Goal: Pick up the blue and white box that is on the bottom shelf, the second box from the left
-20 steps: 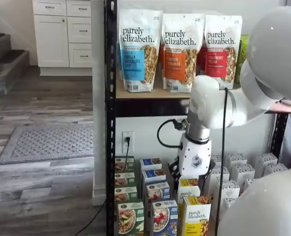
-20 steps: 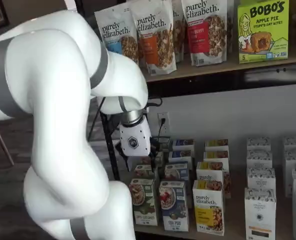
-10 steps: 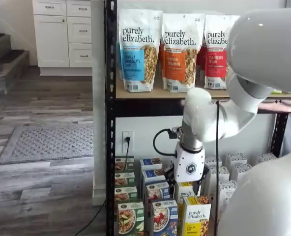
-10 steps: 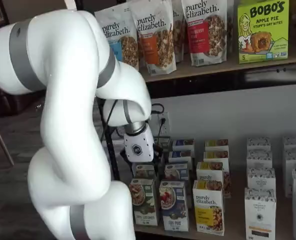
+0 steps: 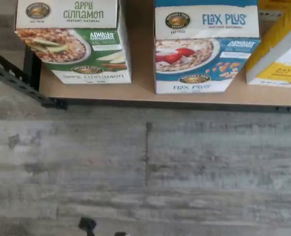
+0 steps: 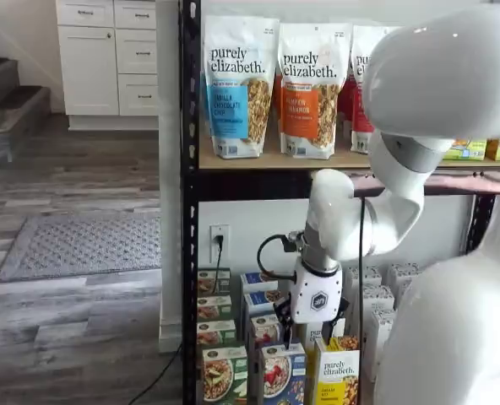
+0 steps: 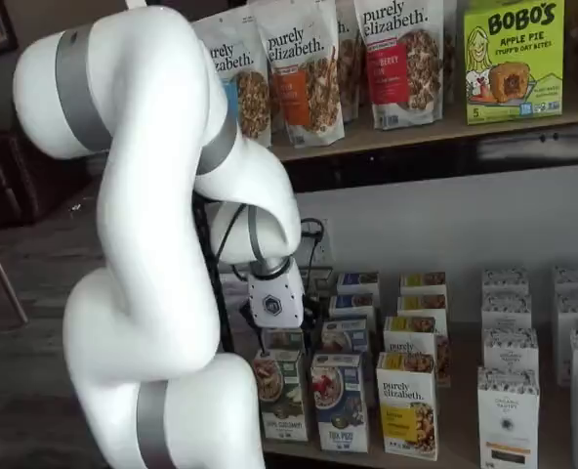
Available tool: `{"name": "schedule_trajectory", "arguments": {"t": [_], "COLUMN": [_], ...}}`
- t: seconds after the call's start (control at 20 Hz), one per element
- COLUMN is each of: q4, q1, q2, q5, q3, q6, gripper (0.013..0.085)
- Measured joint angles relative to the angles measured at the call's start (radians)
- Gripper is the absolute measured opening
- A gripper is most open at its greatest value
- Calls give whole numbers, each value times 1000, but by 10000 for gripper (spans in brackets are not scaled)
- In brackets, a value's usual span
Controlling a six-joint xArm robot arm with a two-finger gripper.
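Though its white body hangs over the front row, the claw (image 7: pixel 275 330) is wide open; the blue and white box (image 7: pixel 340 402) stands just below, at the bottom shelf's (image 5: pixel 140 96) front edge.

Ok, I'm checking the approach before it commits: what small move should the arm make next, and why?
Probably shift the gripper sideways toward the Flax Plus box, then lower. In a shelf view the gripper hangs high, nearer the row of the green Apple Cinnamon box, and the wrist view shows the Flax Plus box off centre. Its fingers are open.
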Motion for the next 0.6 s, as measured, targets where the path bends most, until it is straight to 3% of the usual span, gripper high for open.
{"name": "schedule_trajectory", "arguments": {"t": [0.1,0.4,0.6], "q4": [-7,-102,-133], "q1": [-3,-36,-51], "q2": [44,180,245], "q5": [-40,-129,-169], "q3": [-14,-76,-109], "q6": [3,58,73], "gripper": [850,850,850]}}
